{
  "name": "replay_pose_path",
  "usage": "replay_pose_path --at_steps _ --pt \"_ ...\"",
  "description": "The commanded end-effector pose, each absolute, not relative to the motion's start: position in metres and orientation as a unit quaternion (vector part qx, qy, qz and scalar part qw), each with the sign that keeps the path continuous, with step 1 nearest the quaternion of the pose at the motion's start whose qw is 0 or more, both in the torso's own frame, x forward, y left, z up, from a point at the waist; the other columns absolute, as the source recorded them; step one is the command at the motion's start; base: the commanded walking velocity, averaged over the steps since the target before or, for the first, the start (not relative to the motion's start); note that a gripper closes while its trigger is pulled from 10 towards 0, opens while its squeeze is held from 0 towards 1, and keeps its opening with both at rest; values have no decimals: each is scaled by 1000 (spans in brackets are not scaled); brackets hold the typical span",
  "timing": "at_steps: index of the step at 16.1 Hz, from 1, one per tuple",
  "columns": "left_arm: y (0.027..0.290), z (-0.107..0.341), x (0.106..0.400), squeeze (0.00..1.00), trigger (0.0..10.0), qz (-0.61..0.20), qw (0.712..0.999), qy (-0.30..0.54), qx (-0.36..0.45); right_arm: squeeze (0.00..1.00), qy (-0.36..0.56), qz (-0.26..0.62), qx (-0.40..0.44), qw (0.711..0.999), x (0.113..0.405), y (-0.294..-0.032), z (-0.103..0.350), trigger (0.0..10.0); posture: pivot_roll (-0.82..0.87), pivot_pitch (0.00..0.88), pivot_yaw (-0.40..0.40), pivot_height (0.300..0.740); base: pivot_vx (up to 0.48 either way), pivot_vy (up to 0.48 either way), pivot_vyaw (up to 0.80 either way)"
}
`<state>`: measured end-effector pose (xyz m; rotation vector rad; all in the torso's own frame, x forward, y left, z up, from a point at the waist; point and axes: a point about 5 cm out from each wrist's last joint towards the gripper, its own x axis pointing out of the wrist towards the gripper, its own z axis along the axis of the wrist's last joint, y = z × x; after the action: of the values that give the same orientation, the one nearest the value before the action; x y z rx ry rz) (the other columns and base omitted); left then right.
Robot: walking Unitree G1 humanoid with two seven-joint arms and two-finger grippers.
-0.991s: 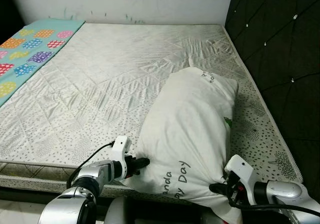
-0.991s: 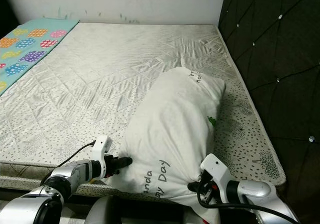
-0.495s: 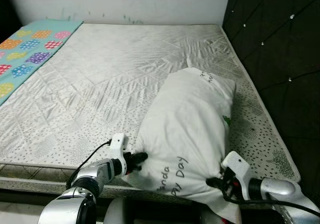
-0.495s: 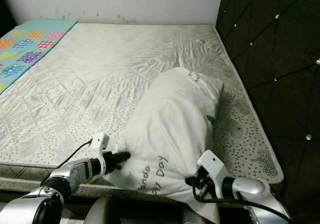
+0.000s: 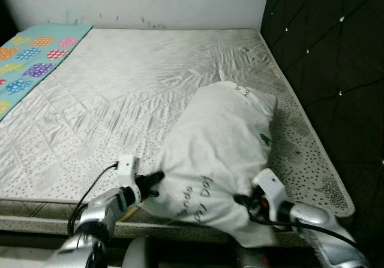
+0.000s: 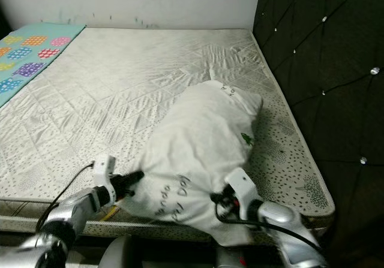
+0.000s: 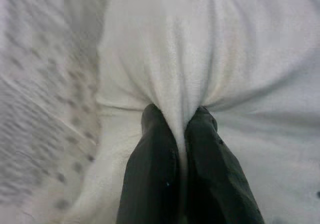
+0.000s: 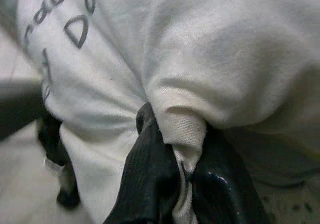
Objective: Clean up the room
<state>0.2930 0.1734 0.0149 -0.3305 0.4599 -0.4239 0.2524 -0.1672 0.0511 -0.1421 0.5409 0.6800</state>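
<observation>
1. You have the pillow (image 5: 219,151) gripped at both near corners. The left gripper (image 5: 155,179) is pinched tight on a fold of its cover, as the left wrist view shows, with cloth squeezed between the two black fingers (image 7: 155,169).
2. The right gripper (image 5: 241,201) is likewise clamped on a bunched corner of the same cover, so both tools are narrow and loaded with fabric.
3. The pillow lies between your two grippers and stretches away from them up the mattress (image 5: 132,94), its far end pointing toward the dark padded headboard (image 5: 324,58) on your right-gripper side. Its near end hangs just over the mattress edge at your fingers.
4. By my reading, the grasp is done and the placing is not: the pillow sits lengthwise and off-square, so moving it up to the headboard end seems to be what remains.
5. The mattress is bare, quilted, pale and speckled, with nothing else on it beyond your grippers but a sheet at the far left.
6. Well beyond your left gripper lies a teal sheet (image 5: 36,55) with coloured dots; past it and the mattress stands a pale wall (image 5: 156,1).
</observation>
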Motion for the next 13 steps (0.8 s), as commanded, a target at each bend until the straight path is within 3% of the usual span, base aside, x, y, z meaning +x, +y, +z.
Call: replay_pose_path --at_steps 1,4,6,13 --pt "191 40 301 0 0 -160 966 144 -143 0 211 264 -77 938 269 -180 72 0 -173 0 23 617 0 0 0" --pt "183 77 280 0 0 -118 989 16 -82 0 163 225 -50 959 278 -159 79 0 -136 0 14 617 0 0 0" --pt "177 97 272 0 0 -86 993 -27 -81 0 141 205 -45 968 280 -144 80 0 -115 0 8 617 0 0 0" --pt "180 111 265 0 0 -34 994 -25 -103 0 50 103 27 993 295 -138 109 0 -106 0 23 617 0 0 0"
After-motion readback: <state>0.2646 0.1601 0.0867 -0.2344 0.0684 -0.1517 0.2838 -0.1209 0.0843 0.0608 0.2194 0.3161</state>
